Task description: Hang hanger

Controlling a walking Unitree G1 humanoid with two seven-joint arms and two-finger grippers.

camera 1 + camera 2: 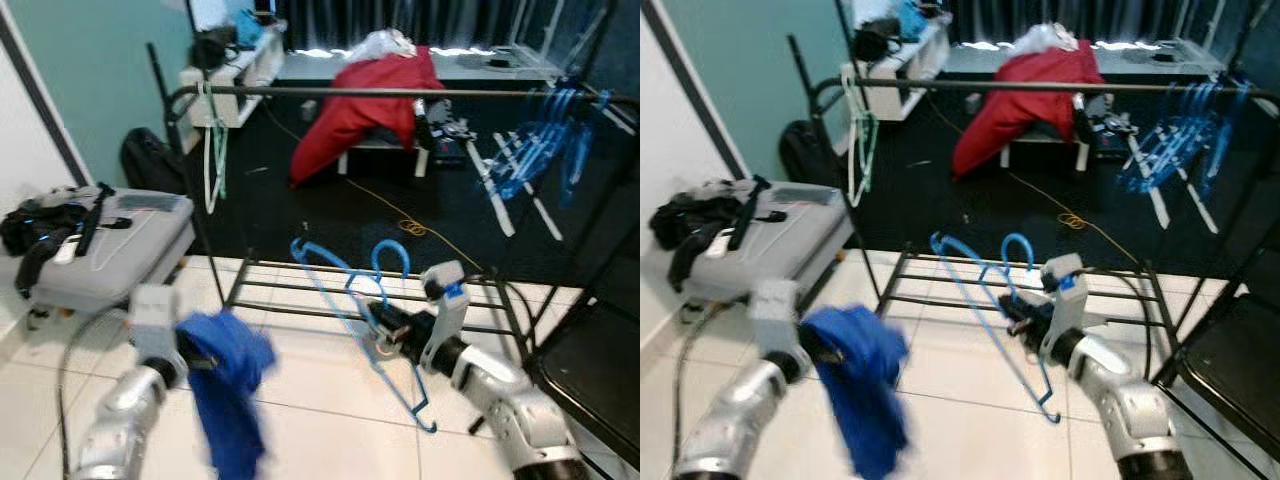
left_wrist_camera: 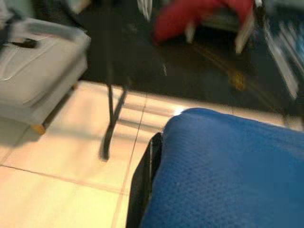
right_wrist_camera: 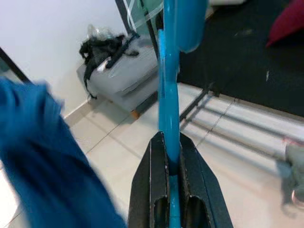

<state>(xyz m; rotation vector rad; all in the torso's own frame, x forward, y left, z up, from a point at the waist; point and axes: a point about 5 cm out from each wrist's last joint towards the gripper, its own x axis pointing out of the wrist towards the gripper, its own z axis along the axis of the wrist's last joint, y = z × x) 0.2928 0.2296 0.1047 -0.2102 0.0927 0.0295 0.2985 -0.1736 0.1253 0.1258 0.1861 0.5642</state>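
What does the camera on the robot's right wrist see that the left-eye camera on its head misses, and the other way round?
Right wrist view: up close, the right gripper has its black fingers clamped on the blue hanger.

Left eye view: the clothes rail, spare blue hangers on it, the red cloth behind, and the left gripper holding the blue garment.

Both show the hanger, the garment, the grey padded stool and the tiled floor.

Glossy blue plastic hanger (image 1: 360, 320); soft, matt blue cloth (image 1: 228, 385) with a fine knit texture; dark metal clothes rack (image 1: 400, 93); smooth, pale, slightly shiny floor tiles (image 1: 300, 400); matt black gripper fingers (image 3: 192, 190).
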